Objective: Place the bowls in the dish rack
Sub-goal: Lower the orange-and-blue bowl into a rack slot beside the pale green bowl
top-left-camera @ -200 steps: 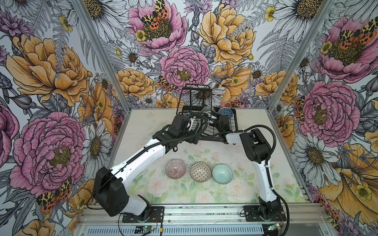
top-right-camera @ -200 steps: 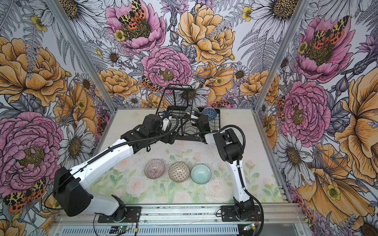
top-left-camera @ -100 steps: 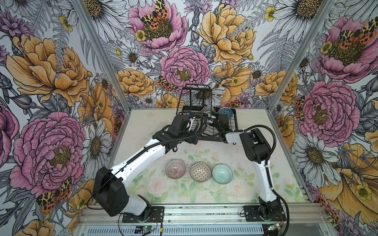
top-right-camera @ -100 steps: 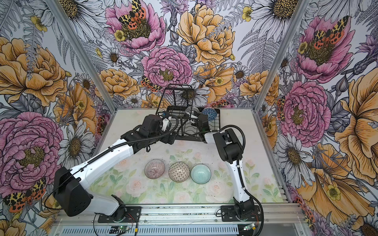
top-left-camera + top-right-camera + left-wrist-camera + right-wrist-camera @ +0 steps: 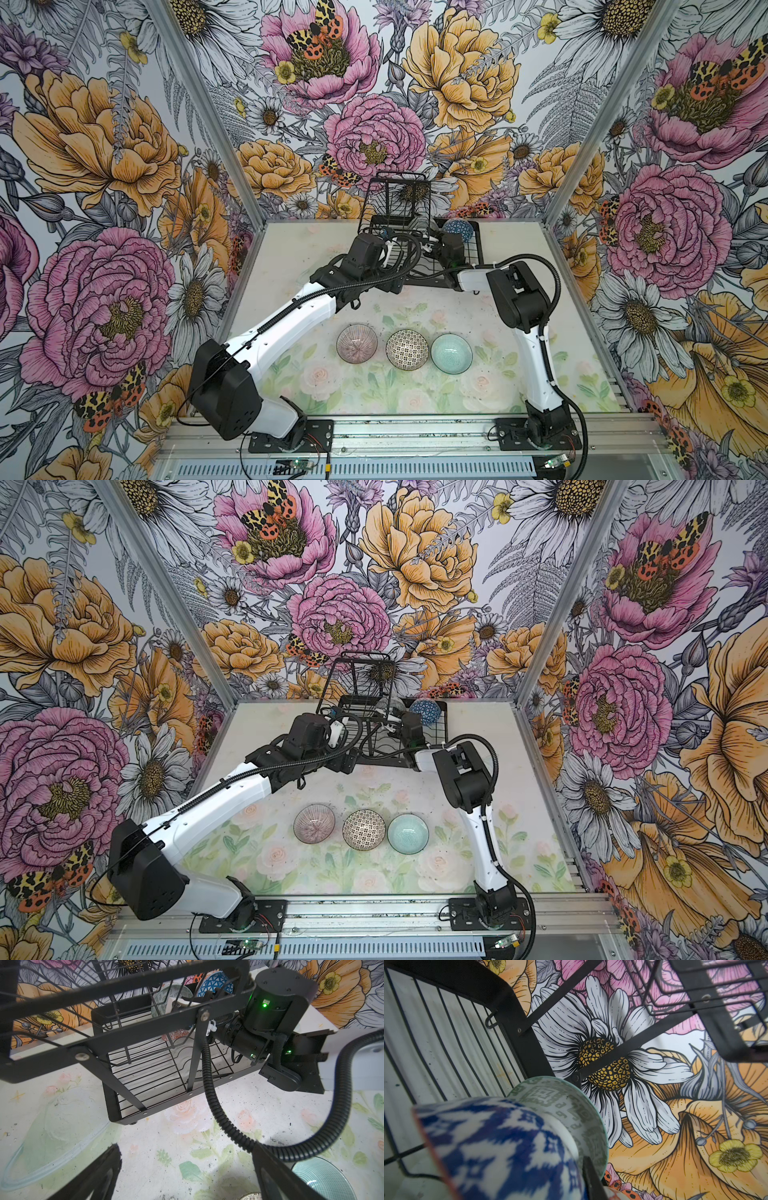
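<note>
The dish rack [image 5: 478, 243] is seen at the upper centre of both top views, on the counter [image 5: 291, 266], with its tall wire basket at its left end. Three bowls are kept in its lower part. The blue lattice bowl [image 5: 456, 230] is stood on edge toward the right, the grey-green bowl [image 5: 169, 998] is stood on edge just beside it, and the orange-white bowl [image 5: 176, 1034] is seen lower down, behind the rim. Three more are set in a row on the counter at the lower centre, well apart from the rack: the pink-striped bowl [image 5: 356, 343], the black-and-white bowl [image 5: 407, 349] and the teal bowl [image 5: 451, 353], each with its opening upward. The right hand [image 5: 179, 1003] is reached into the rack and is closed, with its fingertips at the grey-green bowl; whether the rim is pinched cannot be told. The left hand [image 5: 187, 1148] is spread wide with nothing between its fingers, above bare counter in front of the rack.
</note>
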Robot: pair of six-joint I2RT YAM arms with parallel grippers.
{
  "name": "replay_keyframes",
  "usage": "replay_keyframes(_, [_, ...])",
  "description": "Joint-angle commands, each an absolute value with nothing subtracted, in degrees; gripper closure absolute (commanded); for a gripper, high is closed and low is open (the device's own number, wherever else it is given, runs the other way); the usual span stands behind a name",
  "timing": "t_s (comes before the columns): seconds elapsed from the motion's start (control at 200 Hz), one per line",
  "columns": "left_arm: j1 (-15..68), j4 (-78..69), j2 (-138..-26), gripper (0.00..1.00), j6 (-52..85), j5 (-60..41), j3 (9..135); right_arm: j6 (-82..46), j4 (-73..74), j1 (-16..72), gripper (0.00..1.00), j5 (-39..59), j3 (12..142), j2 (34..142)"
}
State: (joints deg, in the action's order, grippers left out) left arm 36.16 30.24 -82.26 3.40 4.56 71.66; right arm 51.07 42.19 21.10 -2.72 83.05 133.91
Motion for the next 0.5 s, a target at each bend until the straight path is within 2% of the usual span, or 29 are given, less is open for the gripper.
replay_keyframes(0.0, [35.5, 29.3, -81.3, 0.01, 2.9, 3.3, 70.9, 52.4, 41.1, 21.6, 0.91, -3.6, 82.5, 132.6])
replay_keyframes(0.495, [35.5, 29.3, -80.6, 0.01, 3.3, 3.4, 69.7, 52.4, 40.0, 21.7, 0.81, -3.8, 81.0, 130.8])
